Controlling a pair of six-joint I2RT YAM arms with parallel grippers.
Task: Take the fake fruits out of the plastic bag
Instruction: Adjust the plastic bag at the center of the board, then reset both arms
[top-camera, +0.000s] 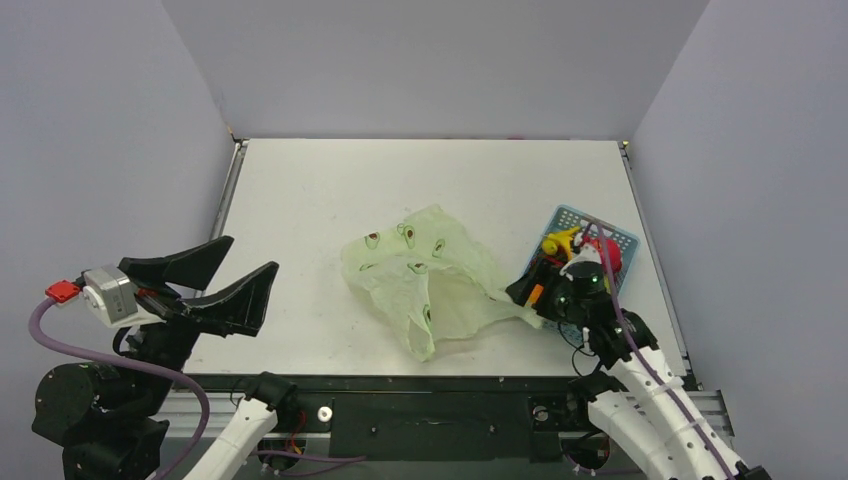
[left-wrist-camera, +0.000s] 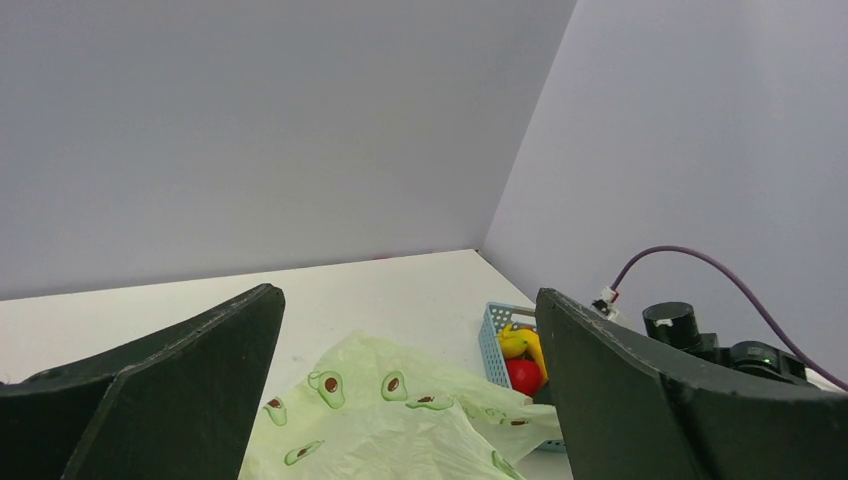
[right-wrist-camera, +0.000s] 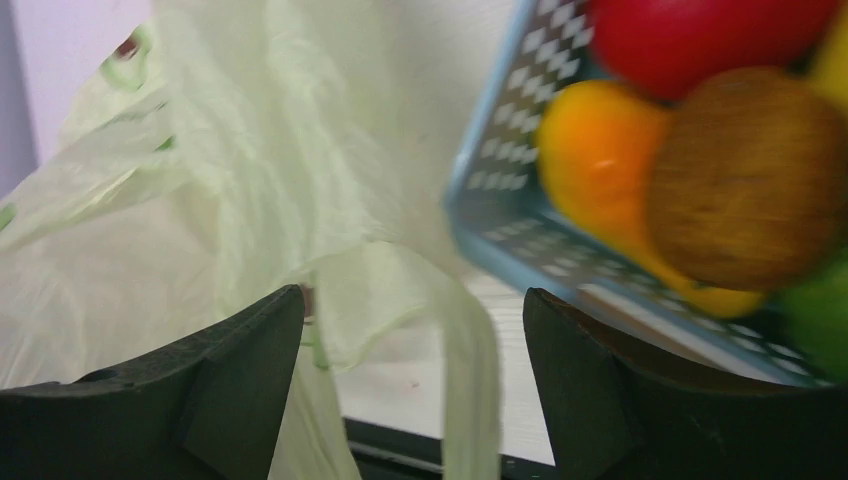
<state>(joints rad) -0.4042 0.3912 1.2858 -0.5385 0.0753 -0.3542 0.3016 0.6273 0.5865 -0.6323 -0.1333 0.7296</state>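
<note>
The plastic bag lies crumpled and flat at the table's middle, pale green with avocado prints; it also shows in the wrist views. Fake fruits sit in the blue basket: a red one, a yellow one, an orange one, a brown one. My right gripper is open at the bag's right corner beside the basket, and a bag handle hangs loose between its fingers. My left gripper is open, raised left of the bag, holding nothing.
The basket stands near the table's right edge, touching the bag's corner. Grey walls close in the table on three sides. The table's front edge and the dark rail run just below the right gripper.
</note>
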